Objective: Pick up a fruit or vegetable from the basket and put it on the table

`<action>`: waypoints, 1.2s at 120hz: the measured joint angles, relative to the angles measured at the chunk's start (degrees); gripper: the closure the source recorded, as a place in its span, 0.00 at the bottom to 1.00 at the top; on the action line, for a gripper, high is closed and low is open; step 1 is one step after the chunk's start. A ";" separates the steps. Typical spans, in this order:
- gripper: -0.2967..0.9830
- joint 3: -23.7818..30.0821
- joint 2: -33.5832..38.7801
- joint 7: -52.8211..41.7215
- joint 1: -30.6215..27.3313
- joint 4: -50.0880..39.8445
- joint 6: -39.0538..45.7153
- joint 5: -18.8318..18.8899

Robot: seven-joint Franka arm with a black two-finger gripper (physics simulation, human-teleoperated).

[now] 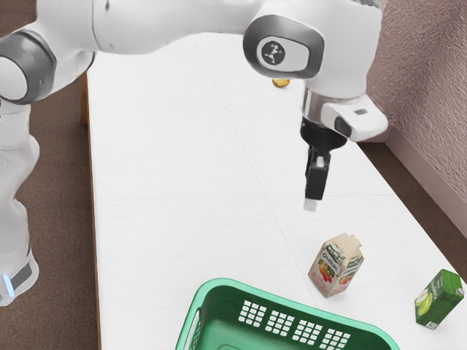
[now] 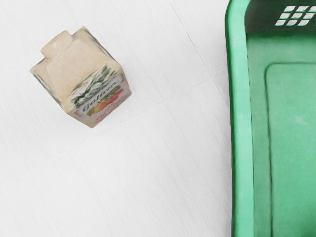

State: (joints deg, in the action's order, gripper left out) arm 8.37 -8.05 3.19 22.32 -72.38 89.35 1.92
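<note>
My gripper (image 1: 311, 205) hangs pointing down above the table, on the far side of the green basket (image 1: 306, 313) from the exterior view's lower edge; whether it is open or shut cannot be told. In the wrist view the basket (image 2: 242, 128) shows its rim and part of a bare green floor, with no fruit or vegetable in that part. A small yellow item (image 1: 281, 83), perhaps a fruit piece, lies on the table far behind the gripper, partly hidden by the arm.
A beige juice carton (image 1: 336, 265), also in the wrist view as a carton (image 2: 89, 79), stands between gripper and basket. A green carton (image 1: 438, 299) stands near the table's edge at the exterior view's right. The white table (image 1: 175, 182) runs beneath the arm, beside a wall.
</note>
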 joint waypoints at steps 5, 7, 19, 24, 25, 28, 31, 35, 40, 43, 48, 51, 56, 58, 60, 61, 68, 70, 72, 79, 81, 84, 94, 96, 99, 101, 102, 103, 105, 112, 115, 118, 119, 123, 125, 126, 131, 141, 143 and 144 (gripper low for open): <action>0.24 0.34 -1.06 0.09 1.06 0.49 0.52 0.37; 0.24 0.39 -1.45 0.11 1.07 0.60 0.71 0.51; 0.23 0.66 -2.91 0.23 1.46 0.92 1.80 1.12; 0.23 0.73 -3.32 0.27 3.00 0.96 2.37 1.44; 0.23 0.75 -3.38 0.28 3.38 0.96 2.50 1.54; 0.23 0.81 -3.57 0.30 4.46 0.97 2.88 1.82; 0.23 0.88 -3.72 0.33 5.39 0.98 3.22 2.05; 0.23 0.95 -3.84 0.35 6.24 0.98 3.61 2.30; 0.23 0.99 -3.94 0.39 7.09 0.95 3.99 2.52; 0.23 0.98 -3.97 0.41 7.61 0.93 4.18 2.63; 0.23 0.95 -4.04 0.45 8.35 0.91 4.46 2.76; 0.23 0.95 -4.12 0.47 8.93 0.93 4.62 2.82; 0.23 0.94 -4.44 0.50 10.06 0.96 4.84 2.90; 0.23 0.94 -4.60 0.51 10.54 0.97 4.92 2.93; 0.23 0.95 -4.77 0.51 10.94 0.98 5.00 2.95; 0.23 0.94 -4.87 0.52 11.13 0.98 5.04 2.96; 0.23 0.95 -5.55 0.53 12.18 0.96 5.52 3.01; 0.23 0.93 -5.77 0.53 12.33 0.97 5.64 3.02; 0.23 0.91 -5.95 0.54 12.40 0.98 5.76 3.03; 0.23 0.82 -7.20 0.59 12.53 2.23 5.95 3.13; 0.23 0.78 -7.98 0.60 12.57 3.02 5.90 3.17; 0.23 0.74 -9.14 0.63 12.63 4.11 5.79 3.22; 0.23 0.80 -11.09 0.67 12.77 5.69 5.33 3.29; 0.23 0.82 -11.22 0.68 12.79 5.75 5.26 3.29; 0.23 0.83 -11.38 0.69 12.85 5.78 5.16 3.29; 0.23 0.82 -11.45 0.69 13.10 5.77 5.11 3.30; 0.23 0.82 -11.47 0.70 13.31 5.65 5.10 3.31; 0.23 0.83 -11.48 0.70 13.55 5.55 5.09 3.31; 0.23 0.83 -11.51 0.70 14.09 5.37 5.07 3.33; 0.23 0.89 -11.46 0.71 15.54 4.40 5.02 3.26; 0.23 0.91 -11.33 0.72 16.06 3.70 5.00 3.20; 0.23 0.93 -11.16 0.73 16.40 3.00 4.98 3.14; 0.23 0.93 -11.12 0.74 16.48 2.83 4.98 3.12; 0.23 0.94 -10.95 0.75 16.69 2.03 4.97 3.02; 0.23 0.93 -10.86 0.76 16.74 1.55 4.97 2.88; 0.23 0.92 -10.82 0.76 16.77 1.29 4.97 2.79; 0.23 0.88 -10.64 0.76 16.83 -0.13 5.09 2.34; 0.23 0.86 -10.23 0.76 16.81 -3.01 5.81 1.74; 0.23 0.86 -10.16 0.76 16.80 -3.53 5.93 1.65; 0.23 0.86 -10.09 0.76 16.79 -3.78 5.99 1.61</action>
State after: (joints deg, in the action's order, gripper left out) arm 9.23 -18.14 3.95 39.11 -76.15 95.35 3.53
